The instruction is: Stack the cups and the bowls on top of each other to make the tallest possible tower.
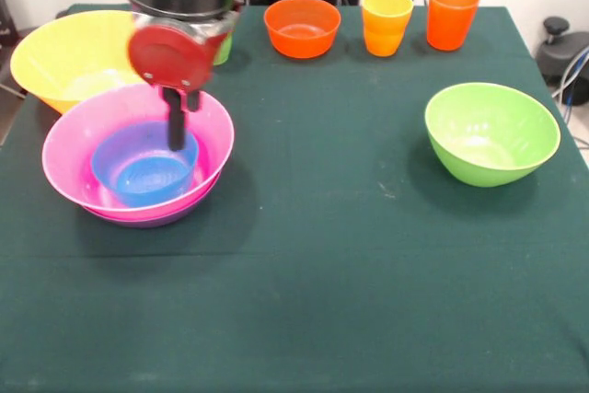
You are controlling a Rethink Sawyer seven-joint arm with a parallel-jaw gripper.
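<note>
**Entry: tower base with tool lowered into blue bowl**

Tool (177, 131): seen below a red disc on the arm, with dark fingers reaching down to the rear rim of the blue bowl (144, 168). Whether the fingers are spread, closed, or pinching that rim cannot be told.

Tower (138, 158): the blue bowl is nested inside the pink bowl (74, 149), under which a purple rim (147, 219) is just visible. The pile is low and stands at the left of the counter (304, 264).

Yellow bowl (69, 57): just behind the tower, its rim close to the pink one; partly hidden by the arm.

Light green cup (224, 48): a sliver is seen behind the arm.

Orange bowl (302, 27), yellow-orange cup (386, 21), orange cup (452, 15): lined along the far edge, apart from one another.

Light green bowl (491, 132): alone at the right, well apart from the tower.

Risks, as judged: if the blue rim is clamped, the bowl could be dragged or tipped on lifting. Little height is gained by upright nesting. The yellow bowl could be knocked by the arm.
</note>
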